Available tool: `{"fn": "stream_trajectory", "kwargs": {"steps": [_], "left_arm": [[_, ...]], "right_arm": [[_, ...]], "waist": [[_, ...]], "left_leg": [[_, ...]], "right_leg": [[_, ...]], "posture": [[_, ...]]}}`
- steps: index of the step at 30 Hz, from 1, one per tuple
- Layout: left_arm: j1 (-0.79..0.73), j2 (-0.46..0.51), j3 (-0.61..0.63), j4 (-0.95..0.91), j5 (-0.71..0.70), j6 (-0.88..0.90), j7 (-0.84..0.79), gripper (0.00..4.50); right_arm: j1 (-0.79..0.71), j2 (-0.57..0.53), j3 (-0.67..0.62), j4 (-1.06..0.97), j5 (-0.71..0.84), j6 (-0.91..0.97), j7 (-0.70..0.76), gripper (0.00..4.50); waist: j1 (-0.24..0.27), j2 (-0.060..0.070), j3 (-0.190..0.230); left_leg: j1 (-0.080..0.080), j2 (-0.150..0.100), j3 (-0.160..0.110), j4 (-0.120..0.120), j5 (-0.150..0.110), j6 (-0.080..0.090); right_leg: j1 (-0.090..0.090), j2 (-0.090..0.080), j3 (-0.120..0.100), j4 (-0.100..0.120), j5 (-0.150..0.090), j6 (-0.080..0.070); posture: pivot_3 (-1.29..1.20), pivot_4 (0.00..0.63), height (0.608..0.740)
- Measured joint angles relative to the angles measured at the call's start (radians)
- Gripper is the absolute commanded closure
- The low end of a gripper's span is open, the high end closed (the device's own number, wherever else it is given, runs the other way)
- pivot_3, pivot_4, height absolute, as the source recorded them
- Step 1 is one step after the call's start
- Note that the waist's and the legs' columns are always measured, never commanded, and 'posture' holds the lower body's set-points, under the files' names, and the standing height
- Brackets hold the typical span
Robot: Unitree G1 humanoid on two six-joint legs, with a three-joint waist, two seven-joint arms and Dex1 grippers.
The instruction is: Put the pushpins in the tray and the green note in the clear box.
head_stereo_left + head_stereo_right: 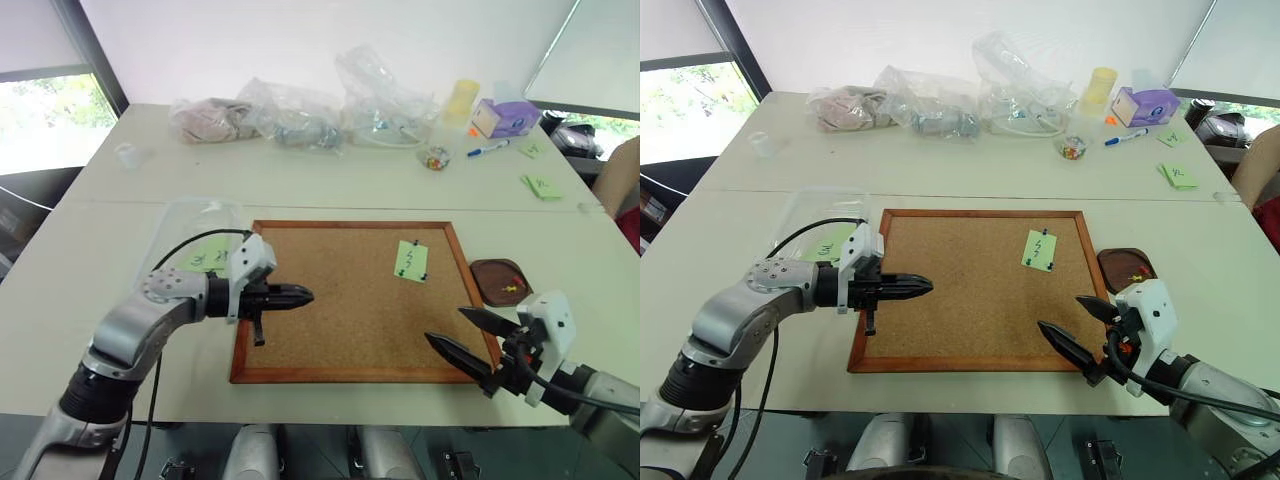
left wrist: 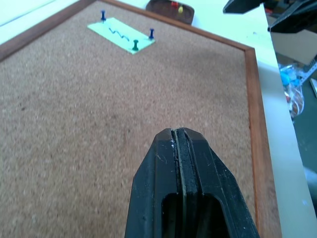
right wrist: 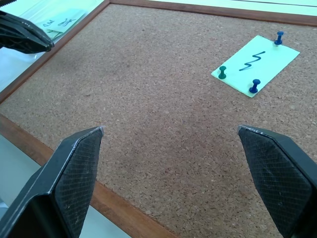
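Note (image 1: 411, 260) sits pinned by three pins (image 3: 254, 86) on the corkboard's (image 1: 330, 330) far right. My left pincer (image 1: 300, 295) is clenched empty, right pincer (image 1: 462, 335) released. Tray (image 1: 490, 272) lies right, box (image 1: 190, 225) left. I'd pluck a pin next, needing fine aim.

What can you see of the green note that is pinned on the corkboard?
The green note is a small light-green paper rectangle with a black zigzag scribble. It lies flat on the corkboard, towards its far right part. Three pushpins hold it: two blue and one dark green. Neither gripper touches it.
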Motion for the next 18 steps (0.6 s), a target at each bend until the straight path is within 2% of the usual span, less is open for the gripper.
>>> {"fn": "stream_trajectory", "kwargs": {"steps": [18], "left_arm": [[-0.082, -0.078, -0.003, 0.012, -0.007, 0.011, 0.062, 4.45]], "right_arm": [[-0.020, 0.004, 0.016, 0.000, -0.010, -0.020, -0.048, 0.00]], "waist": [[0.001, 0.000, 0.000]], "left_leg": [[0.000, 0.000, 0.000, 0.000, 0.000, 0.000]], "right_leg": [[0.000, 0.000, 0.000, 0.000, 0.000, 0.000]], "posture": [[0.00, 0.150, 0.737]]}}
